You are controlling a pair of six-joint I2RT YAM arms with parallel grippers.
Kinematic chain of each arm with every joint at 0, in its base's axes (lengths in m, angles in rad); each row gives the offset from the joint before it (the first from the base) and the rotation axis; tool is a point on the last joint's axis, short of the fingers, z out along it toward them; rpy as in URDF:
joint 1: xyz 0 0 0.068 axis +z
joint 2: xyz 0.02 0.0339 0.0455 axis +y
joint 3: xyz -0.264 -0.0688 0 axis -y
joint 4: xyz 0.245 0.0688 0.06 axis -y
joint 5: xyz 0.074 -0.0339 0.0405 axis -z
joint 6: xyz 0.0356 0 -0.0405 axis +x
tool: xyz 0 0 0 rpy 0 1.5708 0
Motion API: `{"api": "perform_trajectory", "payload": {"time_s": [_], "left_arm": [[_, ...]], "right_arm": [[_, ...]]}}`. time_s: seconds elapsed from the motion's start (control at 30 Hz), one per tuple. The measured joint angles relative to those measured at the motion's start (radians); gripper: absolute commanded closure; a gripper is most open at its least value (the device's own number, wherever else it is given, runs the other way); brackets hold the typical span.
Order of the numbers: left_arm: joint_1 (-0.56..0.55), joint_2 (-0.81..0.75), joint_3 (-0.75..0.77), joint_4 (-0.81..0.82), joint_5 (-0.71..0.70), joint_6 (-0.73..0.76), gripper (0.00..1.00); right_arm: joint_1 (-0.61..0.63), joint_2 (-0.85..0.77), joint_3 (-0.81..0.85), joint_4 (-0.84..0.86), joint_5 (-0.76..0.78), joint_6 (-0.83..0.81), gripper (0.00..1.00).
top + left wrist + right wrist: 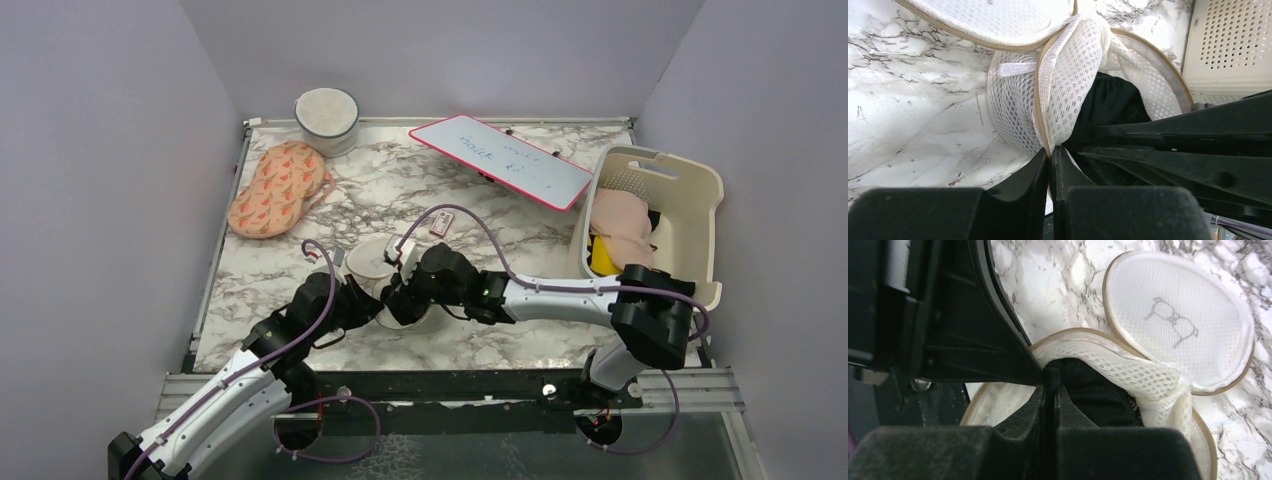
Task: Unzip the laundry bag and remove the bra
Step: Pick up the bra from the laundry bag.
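The laundry bag lies unzipped at mid-table, its round lid with the black mark folded back. Black fabric fills its opening and also shows in the left wrist view. My left gripper is shut on the bag's beige zipper edge. My right gripper is shut on a fold of the black fabric at the bag's mouth. Both grippers meet over the bag in the top view, left, right. A pale pink-beige cloth lies in the basket at right.
The cream slotted basket stands at the right edge with a yellow garment inside. An orange-patterned pouch and a round white mesh container sit at back left. A red-edged whiteboard leans at the back; a small card lies nearby.
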State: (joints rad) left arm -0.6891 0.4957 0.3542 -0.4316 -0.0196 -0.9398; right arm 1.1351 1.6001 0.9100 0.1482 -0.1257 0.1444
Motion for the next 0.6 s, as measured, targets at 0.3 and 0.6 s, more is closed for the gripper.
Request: {"api": "perform_trajectory", "payload": {"time_s": [0.3,0.6], "left_arm": [[0.000,-0.009,0.000,0.000,0.002,0.003,1.00],[0.000,-0.002,0.000,0.013,0.028,0.019,1.00]], "right_arm": [[0.000,-0.091,-0.005,0.060,0.095,0.096,0.99],[0.000,-0.114,-0.048,0.251,0.160,0.222,0.99]]}}
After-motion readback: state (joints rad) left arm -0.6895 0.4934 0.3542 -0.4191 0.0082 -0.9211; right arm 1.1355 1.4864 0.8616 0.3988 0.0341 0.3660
